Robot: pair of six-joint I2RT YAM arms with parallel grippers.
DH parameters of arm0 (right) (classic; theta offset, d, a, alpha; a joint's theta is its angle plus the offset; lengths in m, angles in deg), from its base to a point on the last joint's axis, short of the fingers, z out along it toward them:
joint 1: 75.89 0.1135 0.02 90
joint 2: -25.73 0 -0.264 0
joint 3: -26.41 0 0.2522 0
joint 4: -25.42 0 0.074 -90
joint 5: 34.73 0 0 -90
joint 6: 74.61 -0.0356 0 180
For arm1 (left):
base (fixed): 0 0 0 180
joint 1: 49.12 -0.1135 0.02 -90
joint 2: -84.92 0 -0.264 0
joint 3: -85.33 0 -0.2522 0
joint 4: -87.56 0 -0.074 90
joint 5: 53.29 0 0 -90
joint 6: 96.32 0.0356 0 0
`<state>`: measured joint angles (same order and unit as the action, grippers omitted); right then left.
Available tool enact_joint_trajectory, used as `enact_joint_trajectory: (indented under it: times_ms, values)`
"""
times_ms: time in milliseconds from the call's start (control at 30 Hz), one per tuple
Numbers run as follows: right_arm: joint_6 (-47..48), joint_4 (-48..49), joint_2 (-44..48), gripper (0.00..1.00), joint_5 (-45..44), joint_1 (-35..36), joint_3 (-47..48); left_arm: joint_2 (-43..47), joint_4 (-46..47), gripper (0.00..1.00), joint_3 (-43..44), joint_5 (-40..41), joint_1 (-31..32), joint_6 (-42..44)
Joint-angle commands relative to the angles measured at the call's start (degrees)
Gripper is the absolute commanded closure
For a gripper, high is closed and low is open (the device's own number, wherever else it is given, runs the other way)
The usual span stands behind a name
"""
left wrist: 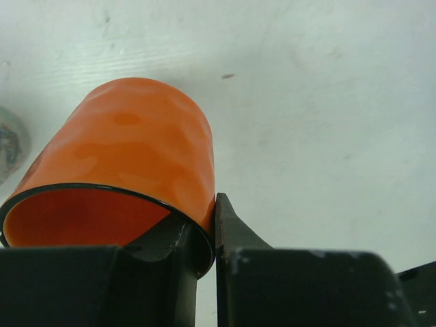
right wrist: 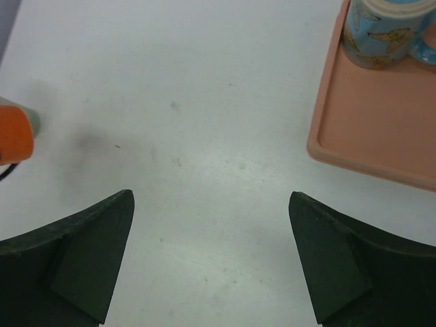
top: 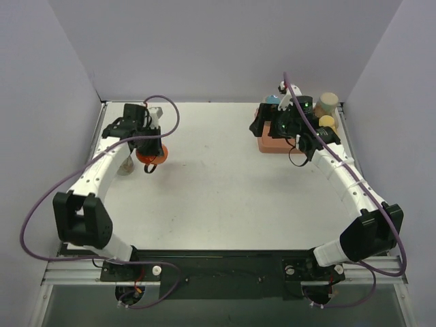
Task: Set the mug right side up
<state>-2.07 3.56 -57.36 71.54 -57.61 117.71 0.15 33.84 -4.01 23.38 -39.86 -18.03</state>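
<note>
The orange mug (top: 152,156) hangs just above the table at the left, tilted, with its black-edged mouth facing the left wrist camera (left wrist: 136,150). My left gripper (left wrist: 208,212) is shut on the mug's wall near the rim, one finger inside and one outside. In the top view the left gripper (top: 150,162) sits over the mug. My right gripper (right wrist: 211,196) stands wide open over bare table with nothing between its fingers, beside the pink tray; in the top view it (top: 263,125) is at the back right. A sliver of the orange mug (right wrist: 13,133) shows at the right wrist view's left edge.
A pink tray (right wrist: 368,129) at the back right carries a blue patterned mug (right wrist: 381,30). Behind the right arm stand a beige cup (top: 328,103) and a yellow one (top: 328,122). A small grey object (left wrist: 10,143) lies on the table left of the orange mug.
</note>
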Motion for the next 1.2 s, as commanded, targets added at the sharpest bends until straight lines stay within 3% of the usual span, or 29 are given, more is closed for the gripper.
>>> enact_joint_trajectory:
  times_ms: [0,133,367,600,767,833,933,1000,1033,1167]
  values:
    - [9.5,-7.2,3.2,0.09,-7.6,1.1,-1.5,-8.5,-18.8,1.00,12.0,12.7,1.9,19.9]
    - [10.3,-8.1,2.6,0.09,-9.8,1.1,-1.7,-15.8,-23.0,1.00,15.1,16.2,2.5,22.7]
    - [11.2,-9.0,2.0,0.09,-10.9,1.0,-0.9,-21.8,-19.2,1.00,15.3,19.4,2.2,24.0]
    - [11.6,-9.8,2.9,0.09,-14.5,0.0,-1.4,-28.0,-16.6,1.00,16.4,16.9,2.0,23.9]
    - [13.0,-12.2,3.1,0.09,-15.1,-6.4,-1.5,-29.4,-16.3,1.00,16.4,14.4,1.9,25.1]
    - [15.9,-12.0,2.9,0.09,-13.3,-10.9,-2.1,-28.7,-15.8,0.92,15.7,13.6,1.9,26.2]
    - [22.8,-12.1,1.1,0.09,-10.8,-17.2,-1.5,-26.8,-15.7,0.57,15.8,13.3,1.8,26.8]
    - [27.8,-12.8,-2.0,0.10,-9.1,-21.8,0.4,-24.9,-16.5,0.50,16.7,12.0,1.6,27.3]
    - [31.4,-13.1,-4.2,0.10,-6.7,-24.7,2.0,-23.2,-16.8,0.32,17.0,11.4,1.6,27.9]
    - [40.4,-14.2,-11.1,0.13,-1.2,-31.8,7.4,-15.8,-15.2,0.31,16.5,9.2,1.4,29.5]
